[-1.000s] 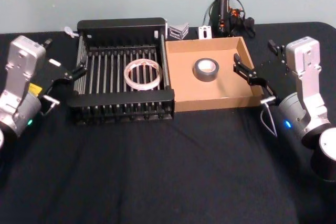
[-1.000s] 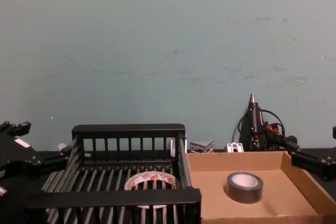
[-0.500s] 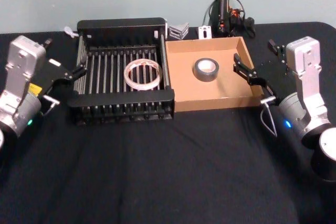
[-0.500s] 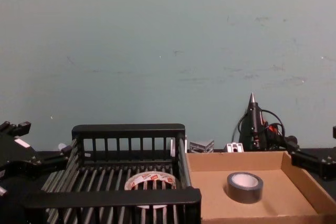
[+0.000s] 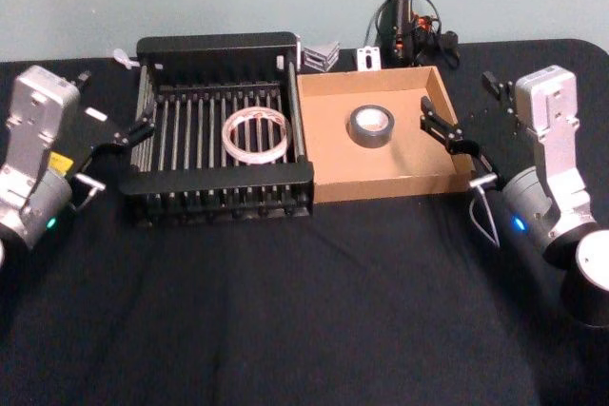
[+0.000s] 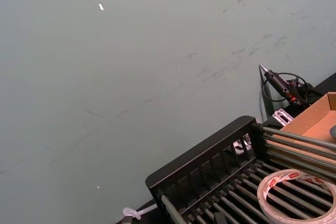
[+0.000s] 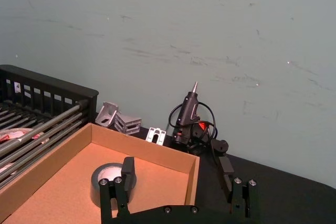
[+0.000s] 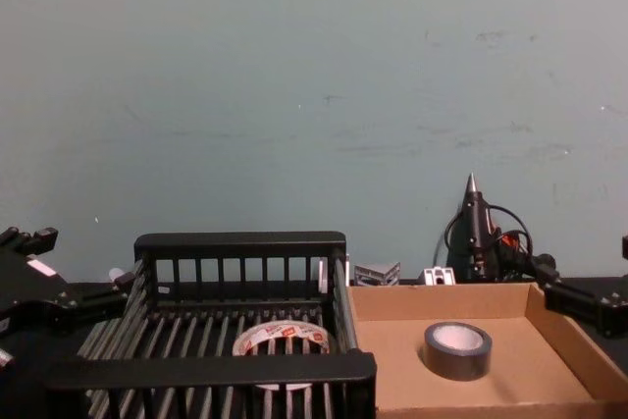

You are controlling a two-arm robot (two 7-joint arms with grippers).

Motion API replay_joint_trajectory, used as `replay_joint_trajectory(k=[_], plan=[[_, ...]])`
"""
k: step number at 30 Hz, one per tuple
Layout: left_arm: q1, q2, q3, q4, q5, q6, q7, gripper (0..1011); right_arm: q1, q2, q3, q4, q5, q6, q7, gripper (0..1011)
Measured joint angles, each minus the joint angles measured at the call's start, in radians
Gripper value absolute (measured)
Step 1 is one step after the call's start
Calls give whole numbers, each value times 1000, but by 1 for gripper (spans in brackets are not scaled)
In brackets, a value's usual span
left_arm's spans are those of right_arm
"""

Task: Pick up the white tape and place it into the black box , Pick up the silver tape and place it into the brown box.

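- Lying flat on the ribbed floor of the black box [image 5: 217, 49], a black plastic crate with slatted sides, is the white tape [image 5: 256, 134], a thin whitish translucent roll with small red marks round its side and a wide centre hole; it sits near the middle of the crate, a little to the right.
- Just right of the crate and touching it side by side stands the brown box [image 5: 381, 183], a shallow tan cardboard tray, both on a table covered in black cloth [image 5: 304, 311].
- The silver tape [image 5: 372, 125], a dark grey-silver duct tape roll with a pale inner core, lies flat inside the tray, towards its far half and well clear of the walls.
- The left gripper [image 5: 112, 130] hangs at the left side of the crate, just beside its left wall; its dark fingers are spread apart and hold nothing.
- The right gripper [image 5: 471, 116] is at the right wall of the tray, one finger over that wall and the other well outside it, so the jaws stand wide open and empty.
- Behind the tray, against the pale green wall, stands a black glue gun [image 5: 404, 11] with its tip up, and left of it lie small grey metal brackets [image 5: 325, 54].
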Motion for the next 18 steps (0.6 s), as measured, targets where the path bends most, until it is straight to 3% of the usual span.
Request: replay_joint_trajectory(k=[18], plan=[[0,0,0,0,0,0,0,1001,0,0,0,0,0,0,0,1003]])
